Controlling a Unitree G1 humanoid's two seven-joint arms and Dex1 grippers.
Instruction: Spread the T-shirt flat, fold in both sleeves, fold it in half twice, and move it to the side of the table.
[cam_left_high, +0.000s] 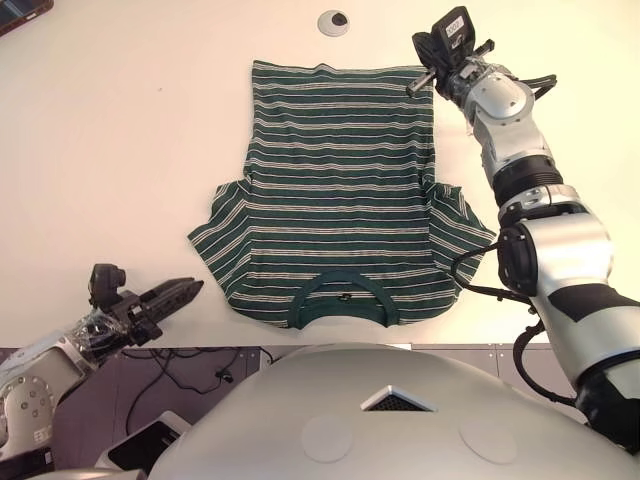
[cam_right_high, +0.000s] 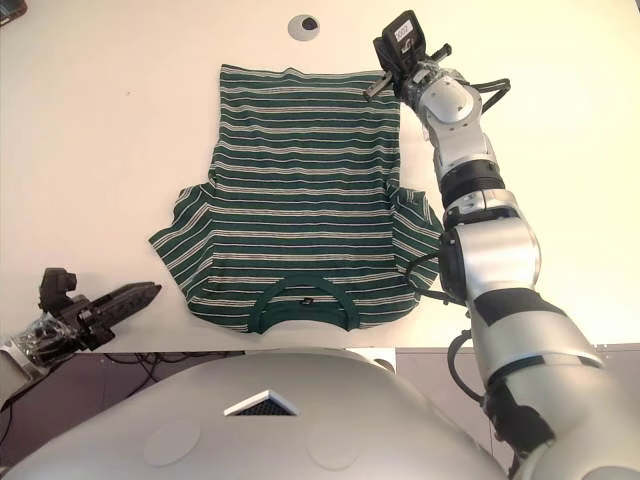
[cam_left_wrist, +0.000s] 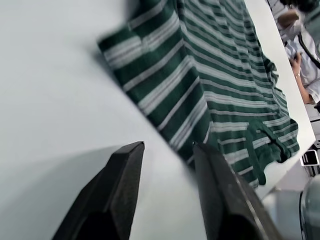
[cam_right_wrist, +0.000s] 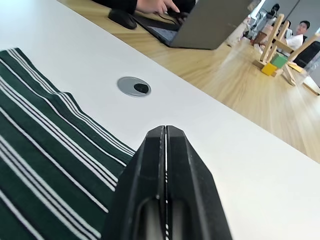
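**Shirt spread out, right fingers at its far corner**

- Green striped shirt (cam_left_high: 335, 190) lies front up and spread on the white counter (cam_left_high: 100, 150). Collar (cam_left_high: 343, 300) is on the robot's side and hem (cam_left_high: 340, 68) on the far side. The body looks mostly smooth.
- Left sleeve (cam_left_high: 215, 235) is laid out to the side. Right sleeve (cam_left_high: 460, 225) is out too, but rumpled, with a crease where it meets the body.
- Right gripper (cam_left_high: 418, 85) is at the shirt's far right hem corner, arm stretched along the shirt's right edge. Its fingers (cam_right_wrist: 150, 170) are clenched, pressed flat against each other, with the tip low over bare counter just beside the striped edge. Cannot tell whether any cloth is pinched between them.
- Left gripper (cam_left_high: 190, 288) sits low, just off the shirt's left sleeve on the robot's side, pointing toward it. Its fingers (cam_left_wrist: 120, 180) are released, with a clear gap between them, and are not touching the cloth.
- A round grey cable port (cam_left_high: 333, 21) is set in the counter just beyond the shirt's hem.
- Past the hem and the port, a wooden table (cam_right_wrist: 240, 85) with a laptop (cam_right_wrist: 210, 22) on it.
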